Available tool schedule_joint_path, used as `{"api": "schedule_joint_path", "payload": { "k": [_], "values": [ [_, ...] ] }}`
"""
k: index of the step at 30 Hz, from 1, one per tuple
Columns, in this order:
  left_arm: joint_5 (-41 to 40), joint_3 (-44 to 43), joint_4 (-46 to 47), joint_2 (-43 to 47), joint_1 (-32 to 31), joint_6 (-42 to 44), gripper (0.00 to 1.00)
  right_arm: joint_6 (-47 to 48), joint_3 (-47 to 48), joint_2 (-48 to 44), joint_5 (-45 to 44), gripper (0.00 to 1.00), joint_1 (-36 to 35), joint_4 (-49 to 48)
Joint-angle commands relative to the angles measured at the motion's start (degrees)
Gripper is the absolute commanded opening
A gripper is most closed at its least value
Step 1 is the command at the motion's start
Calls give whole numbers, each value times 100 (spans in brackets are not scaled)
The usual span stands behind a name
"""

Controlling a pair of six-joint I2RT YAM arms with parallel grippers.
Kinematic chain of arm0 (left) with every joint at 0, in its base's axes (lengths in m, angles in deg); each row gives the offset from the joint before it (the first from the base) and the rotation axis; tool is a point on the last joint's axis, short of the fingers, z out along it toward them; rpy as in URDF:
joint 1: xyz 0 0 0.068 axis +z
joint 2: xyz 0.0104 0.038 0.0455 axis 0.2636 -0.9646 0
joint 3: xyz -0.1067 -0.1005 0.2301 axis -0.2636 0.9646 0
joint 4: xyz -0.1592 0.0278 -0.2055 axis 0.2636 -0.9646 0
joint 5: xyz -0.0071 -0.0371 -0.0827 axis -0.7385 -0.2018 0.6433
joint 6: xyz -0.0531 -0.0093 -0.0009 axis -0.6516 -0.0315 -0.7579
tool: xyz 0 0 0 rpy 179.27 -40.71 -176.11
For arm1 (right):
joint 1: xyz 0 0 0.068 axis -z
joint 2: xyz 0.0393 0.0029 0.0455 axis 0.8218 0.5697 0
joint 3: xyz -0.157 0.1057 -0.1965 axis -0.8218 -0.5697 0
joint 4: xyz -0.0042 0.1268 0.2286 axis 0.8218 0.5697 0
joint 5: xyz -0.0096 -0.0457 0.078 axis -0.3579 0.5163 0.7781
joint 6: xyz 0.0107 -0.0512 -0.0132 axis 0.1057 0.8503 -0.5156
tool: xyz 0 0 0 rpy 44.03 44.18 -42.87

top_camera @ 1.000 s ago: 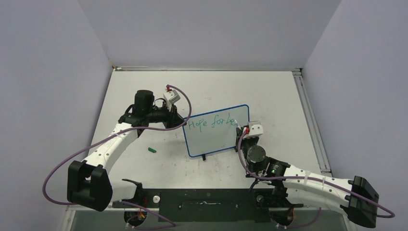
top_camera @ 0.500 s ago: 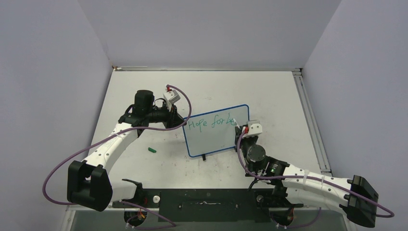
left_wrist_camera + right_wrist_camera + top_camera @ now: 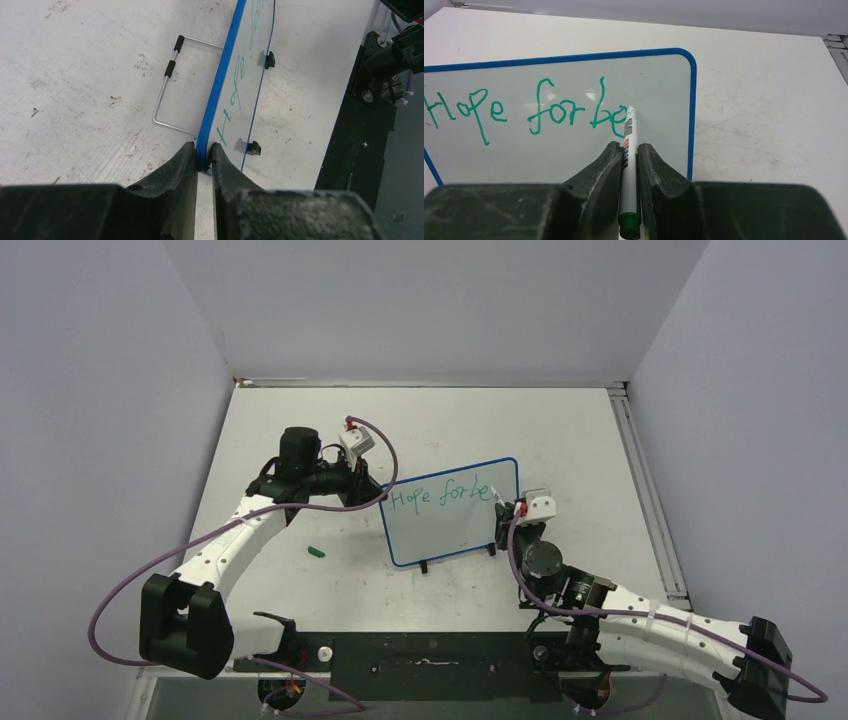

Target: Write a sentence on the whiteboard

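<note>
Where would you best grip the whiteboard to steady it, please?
Pinch the thin blue frame on the left edge of the whiteboard, edge-on from the left, as the left gripper does; it stands propped up, and that keeps the writing face free.

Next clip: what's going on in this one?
The left gripper is clamped on the blue frame of the whiteboard, steadying it upright. The right gripper holds a marker with its tip by the last letter of the sentence, which reads only "Hope for be" in green. A small green piece lies on the table left of the board.
</note>
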Motion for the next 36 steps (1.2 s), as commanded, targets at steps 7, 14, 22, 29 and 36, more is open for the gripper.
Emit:
{"api": "schedule_joint_path", "payload": {
  "k": [7, 14, 22, 29, 36],
  "values": [
    [-256, -98, -357, -103, -21, 219, 0, -338, 76, -231, 693, 5, 722, 289],
    [-259, -102, -348, -112, -21, 219, 0, -336, 26, -161, 878, 5, 734, 165],
    [-246, -103, -348, -135, -21, 219, 0, -461, 22, -197, 860, 5, 738, 307],
    [-254, -111, -356, -161, -21, 219, 0, -635, 16, -259, 859, 5, 658, 564],
    [-264, -108, -357, -168, -21, 219, 0, -567, -11, -12, 857, 5, 593, 327]
  ]
}}
